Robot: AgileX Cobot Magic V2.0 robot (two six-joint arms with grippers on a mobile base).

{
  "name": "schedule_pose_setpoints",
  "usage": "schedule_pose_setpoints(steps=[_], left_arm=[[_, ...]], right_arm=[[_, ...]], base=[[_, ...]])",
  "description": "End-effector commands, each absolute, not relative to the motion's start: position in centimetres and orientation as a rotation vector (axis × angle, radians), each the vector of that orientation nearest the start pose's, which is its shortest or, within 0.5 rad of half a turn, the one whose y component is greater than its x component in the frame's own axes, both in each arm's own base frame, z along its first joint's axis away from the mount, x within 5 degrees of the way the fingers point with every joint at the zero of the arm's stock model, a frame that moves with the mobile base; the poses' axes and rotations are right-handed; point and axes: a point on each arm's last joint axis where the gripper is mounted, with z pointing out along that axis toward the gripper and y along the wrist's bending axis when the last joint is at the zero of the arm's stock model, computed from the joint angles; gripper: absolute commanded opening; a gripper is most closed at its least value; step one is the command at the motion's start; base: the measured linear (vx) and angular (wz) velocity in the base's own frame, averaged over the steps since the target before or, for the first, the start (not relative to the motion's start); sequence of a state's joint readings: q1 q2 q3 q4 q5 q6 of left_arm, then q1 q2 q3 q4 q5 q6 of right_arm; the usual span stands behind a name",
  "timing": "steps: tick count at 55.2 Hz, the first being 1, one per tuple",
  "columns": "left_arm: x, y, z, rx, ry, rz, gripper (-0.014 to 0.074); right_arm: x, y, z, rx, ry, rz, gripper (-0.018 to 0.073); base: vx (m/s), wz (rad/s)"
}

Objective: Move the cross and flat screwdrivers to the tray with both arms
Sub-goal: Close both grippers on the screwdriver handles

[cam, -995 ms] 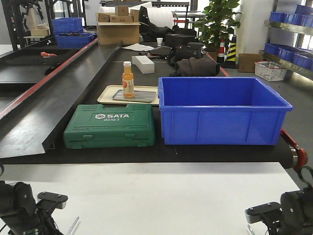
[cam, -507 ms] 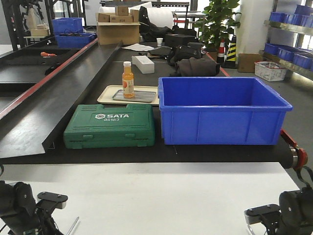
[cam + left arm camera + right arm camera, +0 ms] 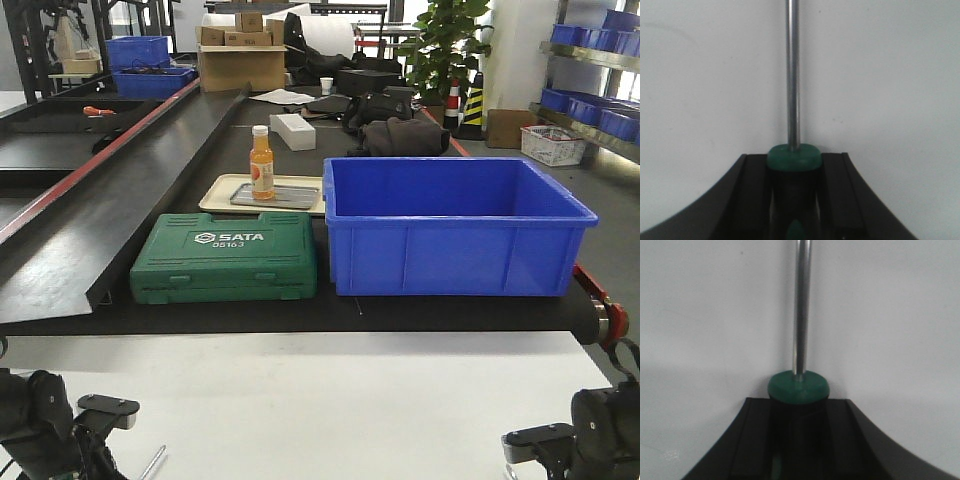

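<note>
Both wrist views look down on the white table. In the left wrist view my left gripper (image 3: 794, 161) is shut on the green-and-black handle of one screwdriver (image 3: 792, 75), whose steel shaft points straight ahead. My right gripper (image 3: 798, 401) is shut the same way on the other screwdriver (image 3: 801, 305). Which is cross and which is flat I cannot tell, as both tips lie outside the frames. In the front view the left arm (image 3: 45, 425) and right arm (image 3: 590, 440) sit low at the bottom corners, with a shaft tip (image 3: 153, 462) showing beside the left one. The tray is out of both wrist views.
Beyond the white table (image 3: 320, 400) runs a black conveyor. On it stand a green SATA tool case (image 3: 225, 257), a big blue bin (image 3: 455, 225), and a beige plastic tray (image 3: 215, 190) with a small thin grey tray and an orange bottle (image 3: 262, 163).
Both arms have sunk slightly lower in the front view, the right one more. Each keeps hold of its screwdriver.
</note>
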State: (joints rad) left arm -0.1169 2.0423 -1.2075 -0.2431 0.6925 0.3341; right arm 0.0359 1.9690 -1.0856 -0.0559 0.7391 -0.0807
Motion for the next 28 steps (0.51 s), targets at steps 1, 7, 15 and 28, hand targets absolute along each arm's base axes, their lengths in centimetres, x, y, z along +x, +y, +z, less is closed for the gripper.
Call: schedule_pose_setpoints(steps=[1,7,15,28], left_arm=[[36.9,-6.1,13.9,0.384,2.933,-0.268,-0.0006],[36.9,-6.1,16.3,0.382,2.859,-0.258,-0.0003],[36.5,-6.1,21.4,0.349,2.675,-0.249,-0.0003],[33.5,-5.8,31.7,0.260,2.298,-0.274,-0.0003]], right_arm=[[34.3,0.8,14.0,-0.218,3.005,-0.044,-0.0013],[34.4,1.0,16.7,-0.177,2.889,-0.016,-0.0012],[33.7,1.6,21.7,-0.158,2.710,0.054,-0.0012],[30.5,4.9,30.4,-0.218,2.371,0.139,-0.0009]], base=[[0.00,0.00],[0.00,0.00],[0.00,0.00],[0.00,0.00]])
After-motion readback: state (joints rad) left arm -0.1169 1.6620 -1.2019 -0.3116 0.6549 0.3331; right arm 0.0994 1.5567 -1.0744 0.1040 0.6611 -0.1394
